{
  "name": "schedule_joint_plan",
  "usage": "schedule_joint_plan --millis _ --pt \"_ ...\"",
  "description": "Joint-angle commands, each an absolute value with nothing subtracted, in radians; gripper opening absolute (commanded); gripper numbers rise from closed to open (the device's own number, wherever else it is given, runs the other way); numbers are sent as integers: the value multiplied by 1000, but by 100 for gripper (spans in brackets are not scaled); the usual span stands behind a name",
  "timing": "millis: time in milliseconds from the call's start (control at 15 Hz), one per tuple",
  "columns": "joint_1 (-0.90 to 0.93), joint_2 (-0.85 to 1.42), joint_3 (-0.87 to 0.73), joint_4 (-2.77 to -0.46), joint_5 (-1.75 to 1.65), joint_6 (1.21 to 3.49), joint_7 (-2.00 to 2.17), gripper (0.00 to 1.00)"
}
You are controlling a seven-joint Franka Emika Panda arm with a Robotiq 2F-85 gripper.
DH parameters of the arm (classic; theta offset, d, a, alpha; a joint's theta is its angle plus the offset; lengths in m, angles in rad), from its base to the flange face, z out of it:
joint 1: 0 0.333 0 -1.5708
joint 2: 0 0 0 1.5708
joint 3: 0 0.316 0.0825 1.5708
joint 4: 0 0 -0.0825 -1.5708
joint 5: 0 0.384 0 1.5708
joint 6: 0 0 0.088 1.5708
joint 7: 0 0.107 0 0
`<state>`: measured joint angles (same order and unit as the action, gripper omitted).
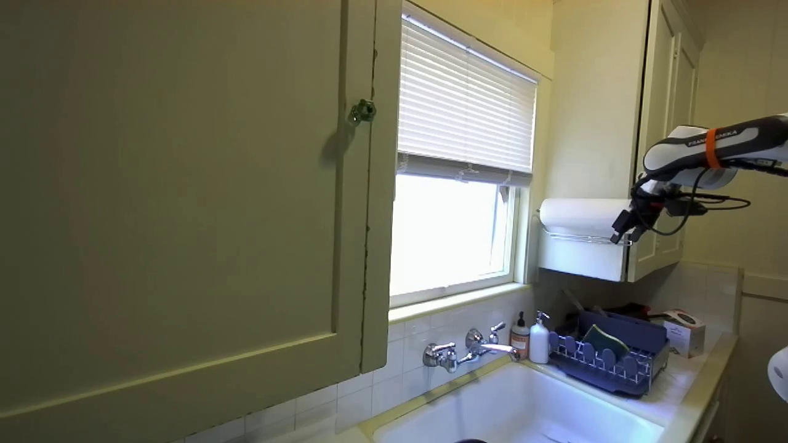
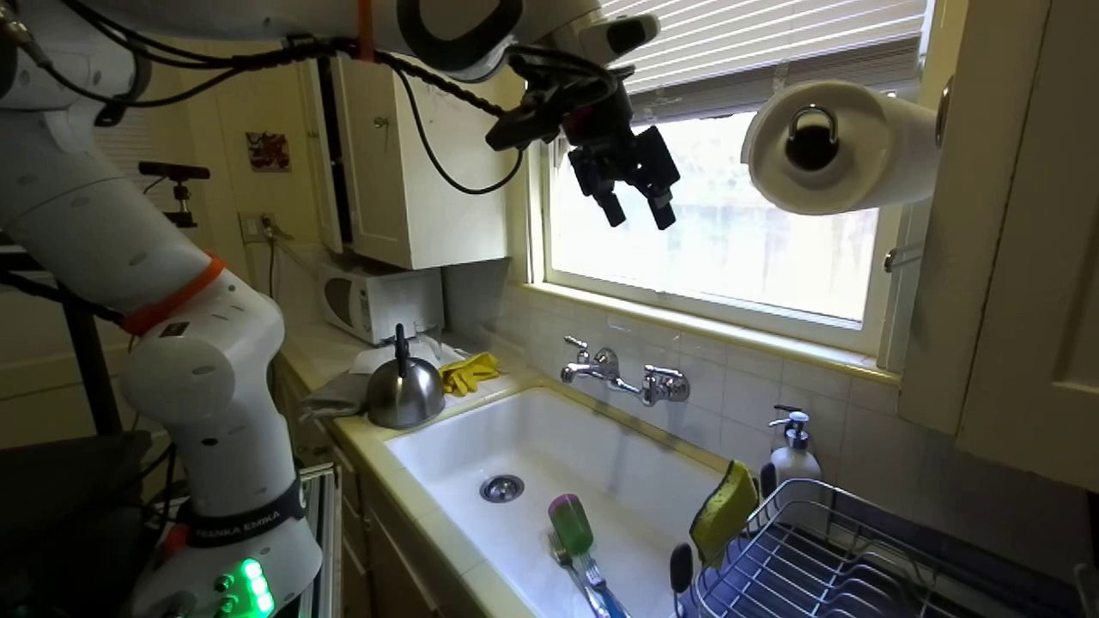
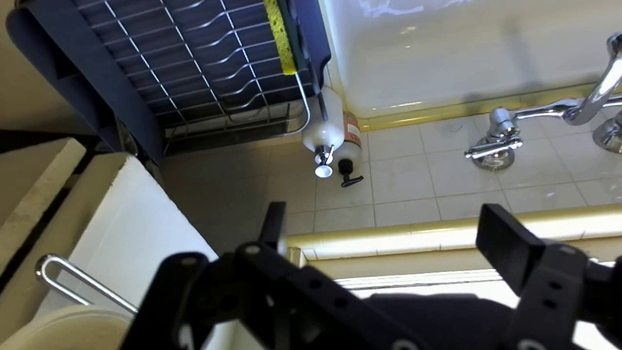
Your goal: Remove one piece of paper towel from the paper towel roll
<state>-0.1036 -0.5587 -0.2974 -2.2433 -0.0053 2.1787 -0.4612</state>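
- Wrist view: the claw (image 3: 382, 214) is pointing down, its 2 fingers (image 3: 508, 248) standing spread with nothing between them, probably for leaving room to catch a loose edge.
- The roll (image 2: 884, 163) is hanging near the claw, off to its side; clear space is showing between them in an exterior view, so they are not touching.
- Beside the claw, a wire holder (image 2: 812, 109) is carrying the roll along the cabinet's (image 1: 594, 123) side, likely for keeping it dry and handy.
- No torn piece is showing; the 1 piece wanted is presumably forming the roll's outer wrap, beside the claw. I am not making out its free edge for certain.
- Below the claw, the rack (image 3: 194, 61) is holding a sponge (image 3: 281, 39) on edge, probably for draining.
- Also below the claw, a white bottle (image 3: 324, 129) and a labelled bottle (image 3: 352, 136) are standing together by the sink (image 3: 461, 58), presumably for keeping soap within reach.
- By my judgement, the next move is calling for a sideways shift, then a pinch; a plain pull may be risking a spinning roll instead of a tear.
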Motion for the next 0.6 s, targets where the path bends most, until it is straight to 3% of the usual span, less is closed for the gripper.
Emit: schedule_joint_plan --millis 0,533 --pt "-38 -614 -358 -2292 25 2227 -655 100" --pt "-122 -725 -247 -2432 -43 2538 -498 100"
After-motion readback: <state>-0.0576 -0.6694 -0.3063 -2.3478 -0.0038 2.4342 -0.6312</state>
